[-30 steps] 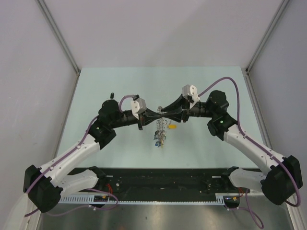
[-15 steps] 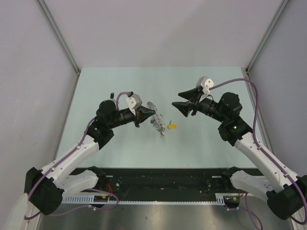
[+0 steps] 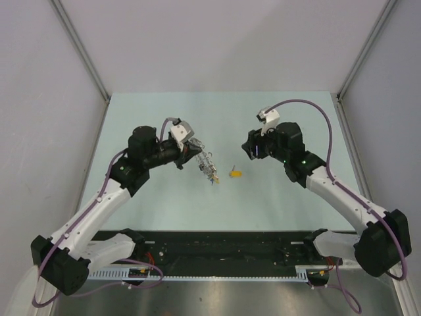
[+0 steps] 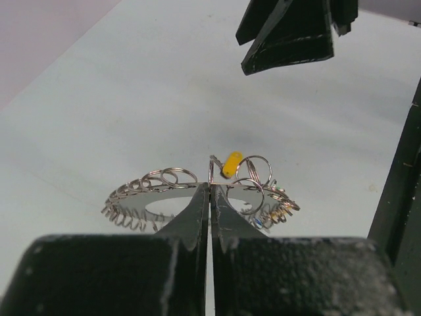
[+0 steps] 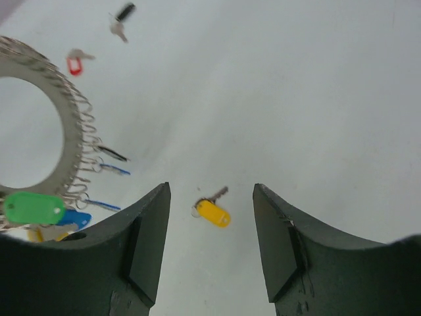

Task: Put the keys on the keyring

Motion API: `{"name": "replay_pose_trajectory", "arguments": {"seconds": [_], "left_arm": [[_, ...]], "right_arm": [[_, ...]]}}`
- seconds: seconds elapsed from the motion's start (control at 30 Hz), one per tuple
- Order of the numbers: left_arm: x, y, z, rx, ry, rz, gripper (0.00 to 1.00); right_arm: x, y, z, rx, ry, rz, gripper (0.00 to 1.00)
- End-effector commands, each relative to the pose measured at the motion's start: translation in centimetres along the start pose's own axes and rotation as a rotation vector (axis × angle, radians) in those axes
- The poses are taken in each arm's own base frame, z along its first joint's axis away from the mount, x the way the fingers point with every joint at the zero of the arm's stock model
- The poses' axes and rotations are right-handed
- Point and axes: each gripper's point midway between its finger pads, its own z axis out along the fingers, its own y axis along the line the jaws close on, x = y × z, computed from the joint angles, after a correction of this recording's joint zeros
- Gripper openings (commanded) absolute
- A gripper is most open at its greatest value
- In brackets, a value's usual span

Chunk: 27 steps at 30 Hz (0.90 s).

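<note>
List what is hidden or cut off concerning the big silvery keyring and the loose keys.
- Top view: red-headed key and black-headed key do not show; the left arm probably covers them.
- Right wrist view: large silvery metal keyring cut by the left edge.
- Left wrist view: the left gripper hides where it clamps the ring.

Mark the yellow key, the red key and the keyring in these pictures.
yellow key (image 5: 214, 213): right wrist view, on its yellow plastic head.
red key (image 5: 74, 65): right wrist view, on its red head.
keyring (image 5: 71, 135): right wrist view, on the flat metal band of the ring.
</note>
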Motion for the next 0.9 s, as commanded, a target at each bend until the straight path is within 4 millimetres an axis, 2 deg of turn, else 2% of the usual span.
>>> {"name": "replay_pose_trajectory", "arguments": {"seconds": [0.0, 0.1, 0.2, 0.23, 0.27, 0.3, 0.33, 0.43, 0.47, 0.6, 0.67, 0.8, 0.87], "left_arm": [[-0.2, 0.6, -1.3, -0.033, 0.058, 0.038, 0.0], [0.4, 0.4, -2.1, -0.044, 0.083, 0.064, 0.0], [1.5, 0.4, -2.7, -0.056, 0.128, 0.081, 0.0], [2.2, 0.4, -2.9, -0.056, 0.149, 0.078, 0.0], [2.5, 0.4, -3.0, -0.058, 0.163, 0.084, 0.01], [2.8, 0.6, -3.1, -0.068, 0.175, 0.087, 0.0], [3.5, 0.7, -3.2, -0.074, 0.197, 0.082, 0.0], [4.6, 1.6, -3.2, -0.123, 0.236, 0.086, 0.0], [4.8, 1.8, -3.2, -0.132, 0.243, 0.087, 0.0], [5.6, 2.8, -3.0, -0.181, 0.275, 0.073, 0.0], [5.6, 3.1, -3.0, -0.195, 0.273, 0.072, 0.01], [5.3, 3.5, -3.4, -0.226, 0.254, 0.077, 0.0], [5.1, 3.7, -3.5, -0.241, 0.246, 0.077, 0.0]], "right_arm": [[1.7, -1.5, 1.0, 0.103, 0.092, 0.05, 0.59], [3.4, -1.3, 1.9, 0.113, 0.143, 0.056, 0.58], [5.3, -2.0, 3.1, 0.152, 0.223, 0.079, 0.58], [7.1, -2.3, 3.6, 0.165, 0.286, 0.085, 0.58], [7.3, -2.2, 4.0, 0.166, 0.3, 0.092, 0.58], [7.8, -2.2, 4.3, 0.166, 0.32, 0.095, 0.58], [9.3, -2.3, 4.9, 0.171, 0.368, 0.099, 0.58], [10.8, -1.6, 5.7, 0.161, 0.428, 0.096, 0.57], [12.1, -1.5, 6.1, 0.163, 0.469, 0.097, 0.57], [13.7, 0.1, 7.1, 0.135, 0.538, 0.075, 0.5], [14.0, 0.8, 7.4, 0.146, 0.555, 0.043, 0.47], [15.4, 1.6, 7.7, 0.155, 0.603, 0.015, 0.33], [15.9, 2.0, 7.8, 0.152, 0.617, 0.003, 0.32]]}}
